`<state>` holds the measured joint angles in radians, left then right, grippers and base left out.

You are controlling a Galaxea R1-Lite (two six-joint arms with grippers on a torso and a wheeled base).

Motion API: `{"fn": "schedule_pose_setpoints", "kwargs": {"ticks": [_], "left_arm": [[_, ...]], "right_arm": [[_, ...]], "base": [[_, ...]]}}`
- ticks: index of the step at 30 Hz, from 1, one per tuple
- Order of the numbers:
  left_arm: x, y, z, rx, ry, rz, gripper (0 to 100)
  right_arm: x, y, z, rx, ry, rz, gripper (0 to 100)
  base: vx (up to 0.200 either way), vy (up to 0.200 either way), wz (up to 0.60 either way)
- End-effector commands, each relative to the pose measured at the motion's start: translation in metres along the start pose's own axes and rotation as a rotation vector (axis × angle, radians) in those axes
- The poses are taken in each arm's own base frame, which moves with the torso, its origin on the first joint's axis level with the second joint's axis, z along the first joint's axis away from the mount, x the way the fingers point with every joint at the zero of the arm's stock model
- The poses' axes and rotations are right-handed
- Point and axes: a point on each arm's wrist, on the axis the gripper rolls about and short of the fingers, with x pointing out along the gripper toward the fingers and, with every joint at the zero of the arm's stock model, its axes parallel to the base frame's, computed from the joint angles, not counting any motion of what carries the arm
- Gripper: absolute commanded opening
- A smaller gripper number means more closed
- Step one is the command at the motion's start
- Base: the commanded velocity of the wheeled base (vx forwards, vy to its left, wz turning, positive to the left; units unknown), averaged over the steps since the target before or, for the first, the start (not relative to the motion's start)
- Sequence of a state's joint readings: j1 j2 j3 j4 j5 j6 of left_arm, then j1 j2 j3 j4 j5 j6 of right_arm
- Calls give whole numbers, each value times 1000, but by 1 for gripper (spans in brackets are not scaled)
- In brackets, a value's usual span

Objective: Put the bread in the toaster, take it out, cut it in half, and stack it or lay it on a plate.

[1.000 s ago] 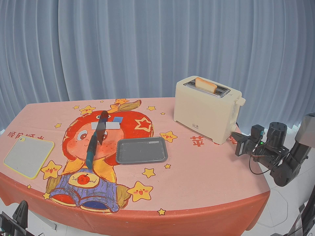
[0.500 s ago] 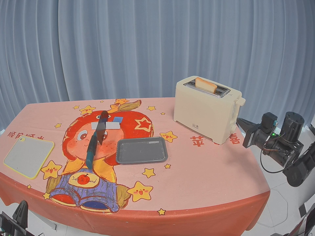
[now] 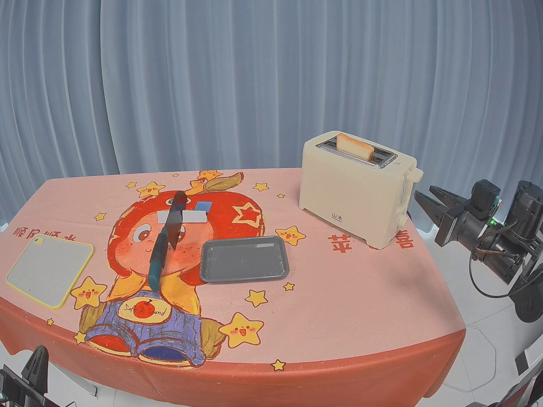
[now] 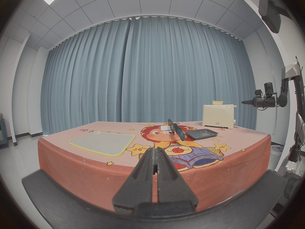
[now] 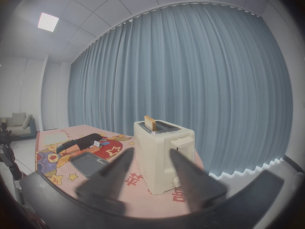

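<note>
One bread slice [image 3: 354, 146] stands in your one toaster [image 3: 353, 196]; one knife [image 3: 164, 244], one plate [image 3: 244, 259], one board [image 3: 48, 267] lie apart; right tool [image 3: 425, 193] wide beside toaster; left tool [image 4: 156, 151] closed, empty.

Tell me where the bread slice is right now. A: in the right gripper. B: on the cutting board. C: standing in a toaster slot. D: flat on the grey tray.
C: the bread sticks up out of a slot in the top of the toaster; the right gripper is open off to its side.
</note>
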<state>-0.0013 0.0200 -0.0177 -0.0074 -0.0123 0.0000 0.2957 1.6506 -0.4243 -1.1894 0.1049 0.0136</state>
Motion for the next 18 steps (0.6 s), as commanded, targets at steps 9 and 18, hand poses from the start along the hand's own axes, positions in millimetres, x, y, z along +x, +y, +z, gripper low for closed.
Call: {"fn": "schedule_pose_setpoints", "kwargs": {"ticks": [9,18], "left_arm": [[1,0,-5,0,17,0,0],[1,0,-5,0,17,0,0]], "right_arm": [[-6,6,7,-2,-30,20,100],[-12,7,12,-5,-44,22,100]], "base": [[0,0,0],[0,0,0]]}}
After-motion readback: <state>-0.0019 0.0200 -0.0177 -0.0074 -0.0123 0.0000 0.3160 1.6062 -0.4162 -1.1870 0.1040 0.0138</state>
